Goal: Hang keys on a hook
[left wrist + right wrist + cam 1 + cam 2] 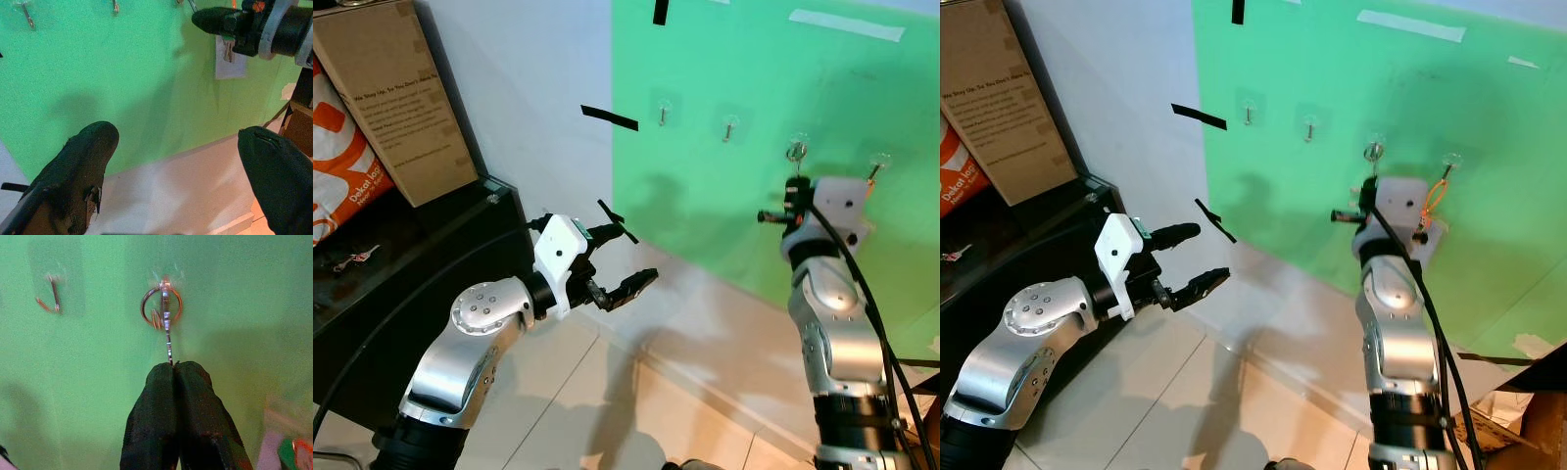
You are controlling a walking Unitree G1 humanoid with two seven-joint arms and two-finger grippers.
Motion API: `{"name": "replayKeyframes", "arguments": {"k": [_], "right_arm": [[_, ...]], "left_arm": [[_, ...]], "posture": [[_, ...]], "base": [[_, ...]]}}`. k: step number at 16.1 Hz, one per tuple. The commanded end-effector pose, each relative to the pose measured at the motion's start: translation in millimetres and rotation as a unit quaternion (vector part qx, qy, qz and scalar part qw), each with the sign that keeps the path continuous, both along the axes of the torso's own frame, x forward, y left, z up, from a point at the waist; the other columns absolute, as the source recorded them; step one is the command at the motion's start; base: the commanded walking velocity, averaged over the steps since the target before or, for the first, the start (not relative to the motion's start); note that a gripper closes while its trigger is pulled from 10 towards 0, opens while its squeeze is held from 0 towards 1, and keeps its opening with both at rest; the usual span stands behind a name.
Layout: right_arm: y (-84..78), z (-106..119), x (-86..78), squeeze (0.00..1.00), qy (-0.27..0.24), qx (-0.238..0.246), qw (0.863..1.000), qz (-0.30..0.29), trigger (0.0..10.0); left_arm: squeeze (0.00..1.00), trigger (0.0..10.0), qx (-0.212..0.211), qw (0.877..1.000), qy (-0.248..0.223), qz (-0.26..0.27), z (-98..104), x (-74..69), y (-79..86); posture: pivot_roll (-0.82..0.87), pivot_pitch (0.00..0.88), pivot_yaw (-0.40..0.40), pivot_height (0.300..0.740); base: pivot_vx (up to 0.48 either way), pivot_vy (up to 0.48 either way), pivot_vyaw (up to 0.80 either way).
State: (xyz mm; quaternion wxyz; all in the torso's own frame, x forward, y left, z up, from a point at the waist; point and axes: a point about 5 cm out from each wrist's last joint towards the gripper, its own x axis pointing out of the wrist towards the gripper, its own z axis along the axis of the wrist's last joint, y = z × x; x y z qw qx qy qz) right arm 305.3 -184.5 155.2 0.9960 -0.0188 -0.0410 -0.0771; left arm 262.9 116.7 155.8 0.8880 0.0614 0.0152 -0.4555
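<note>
- Green wall panel (pixel 773 127) upright ahead, carrying a row of four small clear hooks; white wall to its left with strips of black tape (pixel 609 118).
- Black cabinet (pixel 401 255) at far left, a cardboard box (pixel 396 98) leaning on top beside an orange-and-white bag (pixel 342 157).
- Left gripper (pixel 631 257) raised in mid-air before the white wall, well apart from the hooks, fingers (pixel 83 166) spread wide and holding nothing.
- Right gripper (pixel 172 369) lifted close to the panel, fingers pressed together, pinching the lower end of the keys.
- Keys (pixel 167 330) at the third hook (pixel 165 284) from the left, ring in front of the hook, long axis running straight from ring down to the fingertips, flat side square to the panel.
- Neighbouring hook (pixel 51 298) bare, just beside.
</note>
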Motion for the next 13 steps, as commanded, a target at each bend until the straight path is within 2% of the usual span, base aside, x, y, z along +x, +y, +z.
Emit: {"name": "replayKeyframes", "arguments": {"k": [1,13], "right_arm": [[1.7,4.4,-1.9,0.0,-0.013,0.005,1.0,0.005,10.0],[11.9,-14.5,-9.2,0.0,0.03,-0.007,0.999,0.032,10.0]], "left_arm": [[0.0,10.0,0.004,1.0,-0.001,-0.005,0.9,-2.3,-1.0],[0.0,10.0,0.005,1.0,-0.002,-0.003,1.7,-0.1,0.5]], "posture": [[-0.07,0.0,0.002,0.74],[-0.07,0.0,0.004,0.74]], "base": [[0.0,0.0,0.0],[0.0,0.0,0.0]]}}
